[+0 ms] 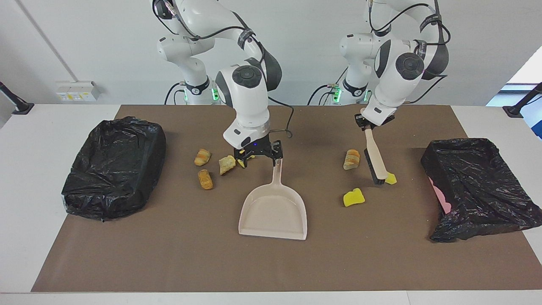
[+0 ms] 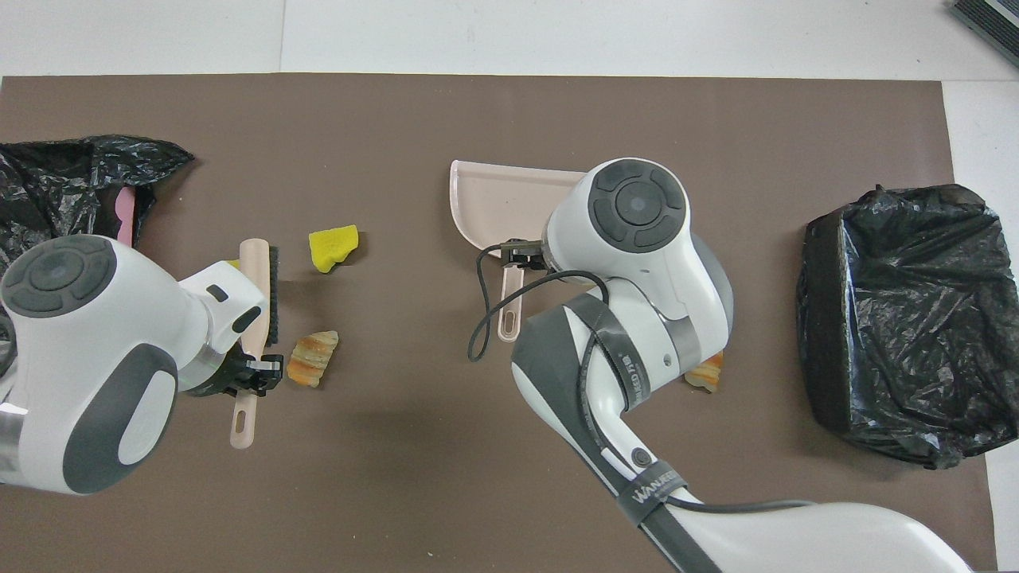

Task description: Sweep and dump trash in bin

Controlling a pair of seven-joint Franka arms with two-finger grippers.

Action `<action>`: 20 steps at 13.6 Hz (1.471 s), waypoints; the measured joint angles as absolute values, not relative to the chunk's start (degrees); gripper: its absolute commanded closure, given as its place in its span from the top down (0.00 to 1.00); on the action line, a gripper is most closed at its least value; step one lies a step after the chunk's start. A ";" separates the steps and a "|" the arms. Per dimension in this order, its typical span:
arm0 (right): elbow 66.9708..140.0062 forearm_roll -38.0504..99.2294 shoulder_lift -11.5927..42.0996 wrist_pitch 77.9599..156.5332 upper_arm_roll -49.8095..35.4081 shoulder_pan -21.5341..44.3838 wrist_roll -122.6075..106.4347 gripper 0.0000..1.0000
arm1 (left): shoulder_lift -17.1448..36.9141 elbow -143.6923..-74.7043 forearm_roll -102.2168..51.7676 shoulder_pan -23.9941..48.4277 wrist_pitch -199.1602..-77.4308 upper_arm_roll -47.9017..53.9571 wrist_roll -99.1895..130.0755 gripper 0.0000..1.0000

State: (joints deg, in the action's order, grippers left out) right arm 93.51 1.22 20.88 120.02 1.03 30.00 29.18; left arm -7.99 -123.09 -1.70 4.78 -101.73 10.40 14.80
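Note:
The beige dustpan (image 1: 273, 212) (image 2: 486, 197) lies mid-mat, handle toward the robots. My right gripper (image 1: 259, 161) hangs open well above that handle, holding nothing; the overhead view shows it over the handle. My left gripper (image 1: 367, 122) (image 2: 255, 374) is shut on the beige brush (image 1: 375, 159) (image 2: 256, 270), whose black bristles are held up above the mat. By the brush lie trash pieces: a bread chunk (image 1: 351, 159) (image 2: 313, 358), a yellow sponge (image 1: 353, 197) (image 2: 333, 247) and a yellow bit (image 1: 391, 179). More bread chunks (image 1: 202, 156) (image 1: 205, 178) (image 1: 227, 164) lie beside the dustpan.
A bin lined with a black bag (image 1: 114, 169) (image 2: 899, 318) stands at the right arm's end of the brown mat. A second black-bagged bin (image 1: 474, 186) (image 2: 56, 191), pink showing at its side, stands at the left arm's end.

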 measured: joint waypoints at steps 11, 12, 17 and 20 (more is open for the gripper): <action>97.42 1.17 24.16 122.77 1.02 33.89 29.17 0.33 | -7.96 -126.08 -10.46 3.91 -108.27 10.58 14.09 0.00; 97.53 1.17 24.11 122.79 1.02 33.89 29.17 0.17 | -7.94 -127.18 -11.95 4.05 -109.63 10.69 13.07 0.00; 97.55 0.87 23.93 122.78 1.05 33.92 29.17 0.00 | -8.81 -132.07 -13.51 6.86 -107.88 11.34 12.20 0.00; 97.51 0.80 21.67 121.71 1.20 33.36 22.72 0.00 | -10.94 -133.44 -13.52 6.91 -103.51 11.25 12.20 0.00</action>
